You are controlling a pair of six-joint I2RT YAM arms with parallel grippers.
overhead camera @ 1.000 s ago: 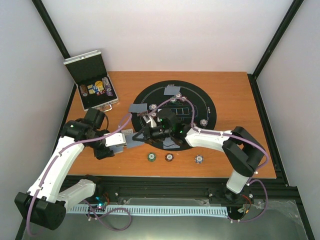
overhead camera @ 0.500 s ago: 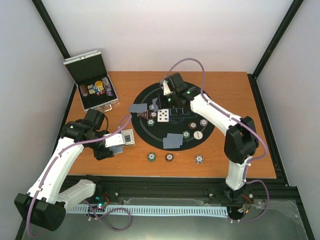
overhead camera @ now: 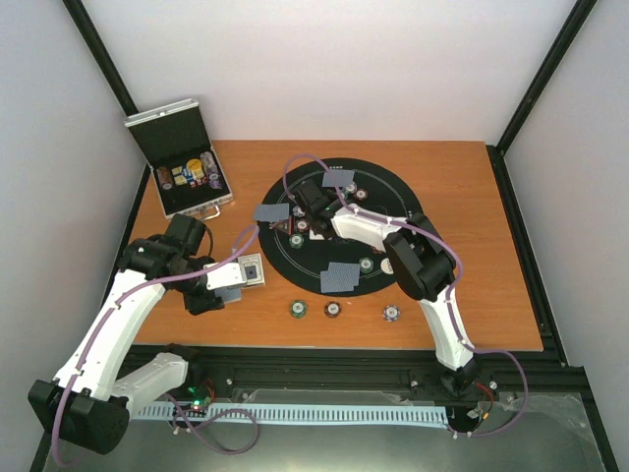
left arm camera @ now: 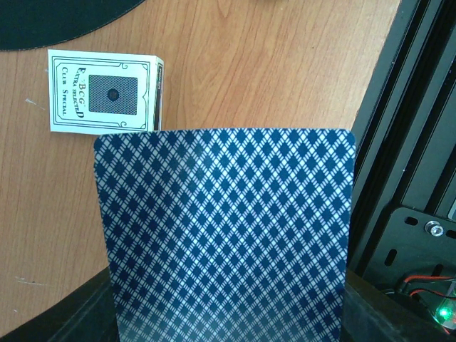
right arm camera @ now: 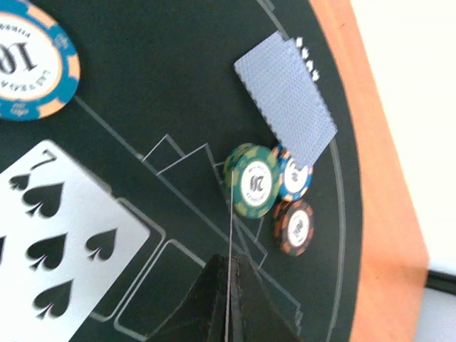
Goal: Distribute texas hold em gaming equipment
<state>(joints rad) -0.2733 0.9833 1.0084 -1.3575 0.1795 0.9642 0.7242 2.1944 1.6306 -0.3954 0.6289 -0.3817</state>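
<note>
R gripper, pinched on prob. an edge-on card, hangs over mat; deck, clamped by L gripper, lies near-left.

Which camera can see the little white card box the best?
The left wrist view: the card box lies flat and close, so its printing is readable. The top view shows it only as a tiny white rectangle. The right wrist view misses it.

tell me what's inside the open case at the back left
The open case holds poker chips in mixed colours, packed side by side. Anything under those chips is covered.
</note>
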